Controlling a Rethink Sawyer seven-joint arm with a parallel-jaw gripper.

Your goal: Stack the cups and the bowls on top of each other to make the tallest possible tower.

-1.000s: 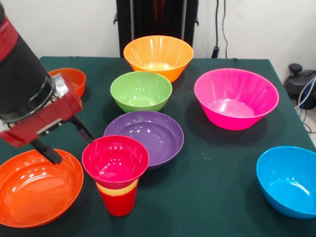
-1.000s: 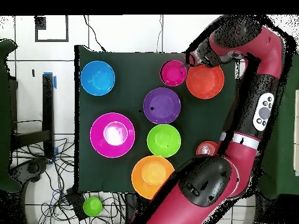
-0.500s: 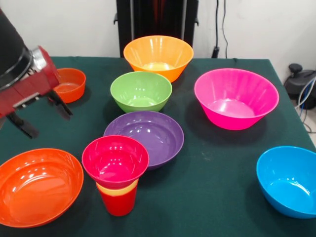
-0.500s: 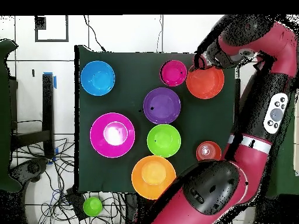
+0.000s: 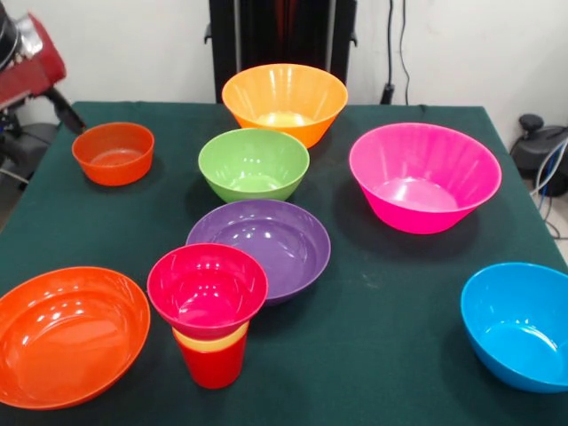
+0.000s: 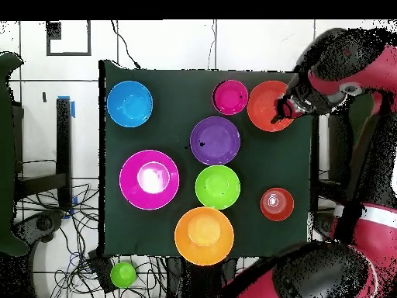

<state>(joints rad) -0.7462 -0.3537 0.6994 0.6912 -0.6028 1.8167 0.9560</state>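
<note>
Tower (image 5: pixel 209 311) stands near front edge of table (image 5: pixel 390 293): red cup, yellow cup, crimson bowl on top, just beside purple bowl (image 5: pixel 259 246). Gripper (image 6: pixel 281 111) raised over big orange-red bowl (image 5: pixel 64 333); holds nothing, fingers probably apart, can't tell for sure.

bowls: glossy, smooth plastic throughout, with bright highlights on the inner walls of the purple bowl (image 5: pixel 260 244), green bowl (image 5: pixel 254 163) and magenta-pink bowl (image 5: pixel 424 176). red cup (image 5: pixel 213 364): the same shiny plastic. table cover (image 5: pixel 390 293): dark green cloth, matt, slightly fuzzy. arm housing (image 5: pixel 35 60): red, smooth, semi-gloss, with a metallic ring beside it.
</note>
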